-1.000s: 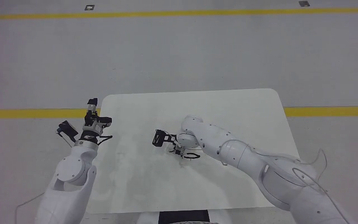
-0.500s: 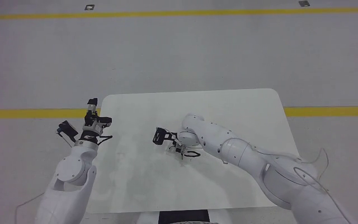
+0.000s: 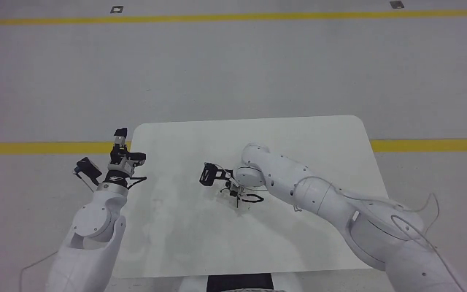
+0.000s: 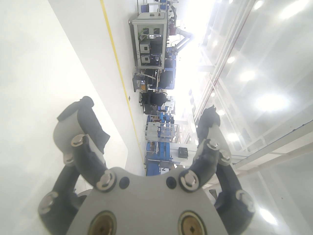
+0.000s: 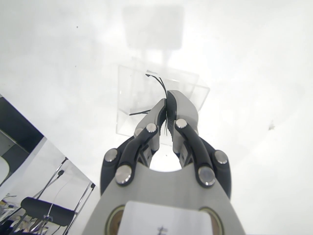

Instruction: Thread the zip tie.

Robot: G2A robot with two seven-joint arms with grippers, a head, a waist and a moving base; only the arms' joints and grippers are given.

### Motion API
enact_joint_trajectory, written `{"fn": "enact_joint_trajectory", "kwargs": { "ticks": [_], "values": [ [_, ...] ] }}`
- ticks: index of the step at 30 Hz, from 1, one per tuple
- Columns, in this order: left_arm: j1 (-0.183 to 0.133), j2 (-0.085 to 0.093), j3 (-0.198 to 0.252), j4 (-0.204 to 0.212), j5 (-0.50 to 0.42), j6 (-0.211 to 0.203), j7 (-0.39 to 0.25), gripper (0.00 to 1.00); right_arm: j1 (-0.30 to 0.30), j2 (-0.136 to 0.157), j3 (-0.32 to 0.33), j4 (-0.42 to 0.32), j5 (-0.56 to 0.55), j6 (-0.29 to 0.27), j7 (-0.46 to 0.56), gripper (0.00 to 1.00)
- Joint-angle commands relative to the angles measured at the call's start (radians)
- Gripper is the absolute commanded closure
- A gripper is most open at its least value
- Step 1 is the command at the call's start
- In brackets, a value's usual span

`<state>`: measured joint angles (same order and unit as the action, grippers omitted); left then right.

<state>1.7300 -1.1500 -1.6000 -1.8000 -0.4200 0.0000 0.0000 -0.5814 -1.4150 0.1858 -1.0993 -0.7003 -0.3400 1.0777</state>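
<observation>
My left tool stands wide open and empty, well apart to the left of the clear block, by the table edge. The black zip tie curves toward the top of the block. Just above the block, my right tool has its fingers pressed together on the tie. I judge I should grip firmly, go down slowly, and aim the tip straight. I cannot make out the opening.

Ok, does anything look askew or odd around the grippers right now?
Nothing spilled or damaged. The right gripper is shut on the black zip tie over the clear block; a loose end pokes out sideways. The left gripper is open, empty.
</observation>
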Motion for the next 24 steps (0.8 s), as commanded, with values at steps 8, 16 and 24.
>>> {"fn": "enact_joint_trajectory", "kwargs": {
  "ticks": [8, 16, 24],
  "values": [
    [0.0, 0.0, 0.0, 0.0, 0.0, 0.0, 0.0, 0.0, 0.0, 0.013, -0.016, -0.001, 0.025, 0.0, -0.014, 1.0],
    [0.0, 0.0, 0.0, 0.0, 0.0, 0.0, 0.0, 0.0, -0.003, 0.011, -0.016, 0.004, 0.03, 0.0, -0.019, 0.98],
    [0.0, 0.0, 0.0, 0.0, 0.0, 0.0, 0.0, 0.0, -0.012, 0.003, -0.016, 0.018, 0.03, 0.0, -0.026, 0.93]
  ]
}}
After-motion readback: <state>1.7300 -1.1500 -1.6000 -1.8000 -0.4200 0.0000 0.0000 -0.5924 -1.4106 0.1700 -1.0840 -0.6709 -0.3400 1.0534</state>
